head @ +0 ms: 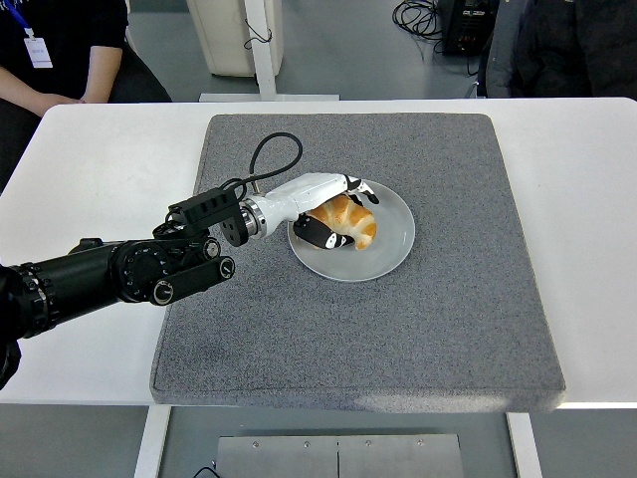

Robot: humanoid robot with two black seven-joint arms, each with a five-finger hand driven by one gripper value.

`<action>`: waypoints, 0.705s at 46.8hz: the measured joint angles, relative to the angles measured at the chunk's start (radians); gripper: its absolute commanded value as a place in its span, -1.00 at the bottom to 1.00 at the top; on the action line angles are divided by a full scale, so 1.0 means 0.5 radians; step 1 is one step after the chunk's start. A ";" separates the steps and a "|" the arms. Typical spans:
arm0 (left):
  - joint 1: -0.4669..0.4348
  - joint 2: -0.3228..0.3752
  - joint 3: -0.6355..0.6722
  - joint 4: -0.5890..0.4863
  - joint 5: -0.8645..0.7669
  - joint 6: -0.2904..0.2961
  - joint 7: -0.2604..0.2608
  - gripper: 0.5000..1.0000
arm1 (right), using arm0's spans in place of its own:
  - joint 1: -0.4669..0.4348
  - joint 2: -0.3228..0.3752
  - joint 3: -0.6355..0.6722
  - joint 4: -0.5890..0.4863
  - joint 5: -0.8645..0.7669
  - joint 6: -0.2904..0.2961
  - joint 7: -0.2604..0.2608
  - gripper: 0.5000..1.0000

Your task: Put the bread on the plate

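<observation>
A: Which way does the bread (348,220) lie?

B: Its long axis runs from about ten o'clock to four o'clock across the plate (393,239). The four o'clock end is free and rounded; the ten o'clock end is under the robot's fingers.

A: And how does it look?

B: A crescent-shaped roll, golden orange on its crust, with bands of golden brown and paler cream across its length. The surface looks smooth and a little glossy.

A: Where does it sit?

B: Near the middle of the round grey plate, which lies on the grey mat (448,319) over the white table (90,169). Whether its underside rests fully on the plate I cannot tell.

A: The hand?

B: The left hand (323,211) reaches in from nine o'clock. Its fingers are loosely curved around the roll's ten o'clock end, upper ones over the top, a dark fingertip (333,240) against the near side. I cannot tell whether they actually clasp it or lie slack.

A: Anyone else?

B: A person (60,50) in dark clothing sits past the table's far edge at eleven o'clock.
</observation>
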 measured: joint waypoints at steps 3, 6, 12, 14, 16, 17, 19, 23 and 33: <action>0.001 0.000 -0.004 0.000 -0.002 0.000 0.000 0.17 | 0.000 0.000 0.000 0.000 0.000 0.000 0.000 1.00; 0.002 0.000 -0.007 -0.001 -0.002 0.000 0.000 0.32 | 0.000 0.000 0.000 0.000 0.000 0.000 0.000 1.00; 0.002 -0.003 -0.009 -0.002 -0.038 0.000 0.000 0.61 | 0.000 0.000 0.000 0.000 0.000 0.000 0.000 1.00; 0.003 -0.003 -0.009 -0.002 -0.076 0.000 0.000 0.69 | 0.000 0.000 0.000 0.000 0.000 0.000 0.000 1.00; 0.003 -0.003 -0.008 -0.002 -0.115 0.000 0.000 0.75 | 0.000 0.000 0.000 0.000 0.000 0.000 0.000 1.00; 0.003 -0.005 -0.007 -0.001 -0.139 0.000 0.000 0.77 | 0.000 0.000 0.000 0.000 0.000 0.000 0.000 1.00; 0.002 -0.006 -0.006 -0.002 -0.164 0.000 0.000 0.80 | 0.001 0.000 0.000 0.000 0.000 0.000 0.000 1.00; -0.001 -0.017 -0.006 -0.002 -0.188 -0.001 0.000 0.82 | 0.001 0.000 0.000 0.000 0.000 0.000 0.000 1.00; -0.017 -0.026 -0.068 -0.002 -0.267 -0.003 0.000 0.83 | 0.001 0.000 0.000 0.000 0.000 0.000 0.000 1.00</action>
